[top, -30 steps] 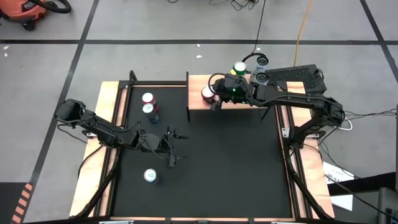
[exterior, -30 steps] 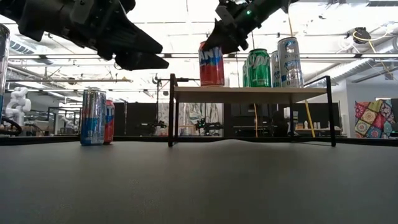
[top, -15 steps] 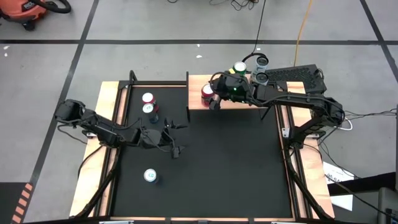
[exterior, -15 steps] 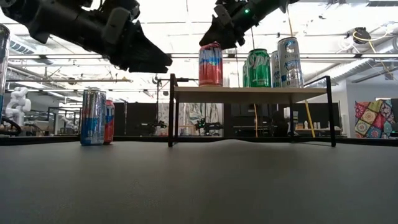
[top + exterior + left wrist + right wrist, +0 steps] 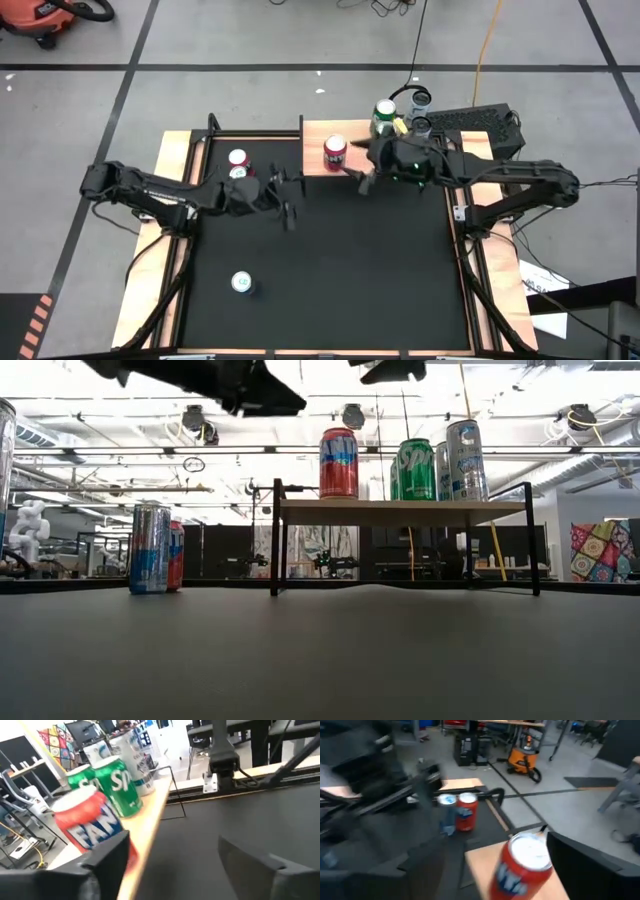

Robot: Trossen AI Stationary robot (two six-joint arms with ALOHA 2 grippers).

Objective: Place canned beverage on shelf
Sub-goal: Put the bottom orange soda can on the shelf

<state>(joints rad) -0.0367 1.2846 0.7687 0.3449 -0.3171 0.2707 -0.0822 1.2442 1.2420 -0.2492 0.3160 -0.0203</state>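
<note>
The shelf (image 5: 314, 166) stands at the table's far edge, a wood plank on black legs (image 5: 400, 511). A red can (image 5: 335, 152) stands upright on its left end (image 5: 338, 463). A green can (image 5: 416, 468) and silver cans (image 5: 465, 458) stand further right on it. My right gripper (image 5: 362, 180) is open and empty, just near-right of the red can, which shows between its fingers in the right wrist view (image 5: 525, 865). My left gripper (image 5: 291, 200) is open and empty over the table, left of the shelf's near-left corner. It faces the red can (image 5: 90, 827).
A red can (image 5: 238, 158) and a blue can (image 5: 240, 175) stand together on the black table at the far left (image 5: 150, 548). Another can (image 5: 241, 283) stands near the left front. The table's middle and right are bare black surface.
My right gripper has let go of the red can, which stays upright on the shelf, and has drawn back up and toward the table's right and near edge. My left gripper has risen and moved toward the far edge and the shelf.
</note>
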